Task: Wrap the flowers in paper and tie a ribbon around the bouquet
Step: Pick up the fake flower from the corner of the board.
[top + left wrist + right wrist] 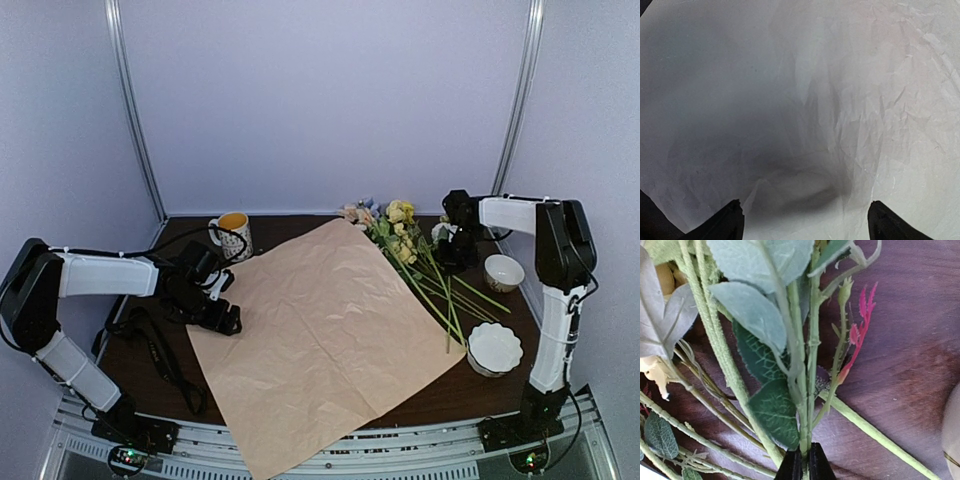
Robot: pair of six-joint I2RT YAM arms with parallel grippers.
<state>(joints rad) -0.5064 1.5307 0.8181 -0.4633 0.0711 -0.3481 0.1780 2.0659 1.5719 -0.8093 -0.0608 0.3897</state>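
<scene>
**Paper flat, right fingers on a stem, nothing wrapped yet**

Nearest: the paper [320, 330], peach-tan side up and creased. Its near corner hangs over the front edge of the desk [450, 395]. It lies as a diamond across the middle of the desk, with its far corner reaching the back.

Ribbon [160, 355]: black, loose on the desk left of the paper and apart from it. The lettering is too small to read from above.

Scalloped white bowl [494, 348]: right side, just beside the paper's right corner.

Left fingers [222, 312]: over the paper's left edge, spread wide, nothing between them. The left wrist view shows only crumpled paper below and a fingertip at each bottom corner. I can't tell whether they touch the sheet.

Flowers [410, 250]: lying on the desk along the paper's far-right edge. The stems fan toward the scalloped bowl and the blooms point to the back. Some stems overlap the paper's edge.

Right fingers [805, 465]: pressed together, pinching a thin green stem among the leaves. In the top view they sit at the right side of the bunch.

Small bowl [503, 271]: right of the stems, near the right arm.

Mug [232, 235]: far left, upright, yellow inside, just off the paper's far-left edge.
</scene>
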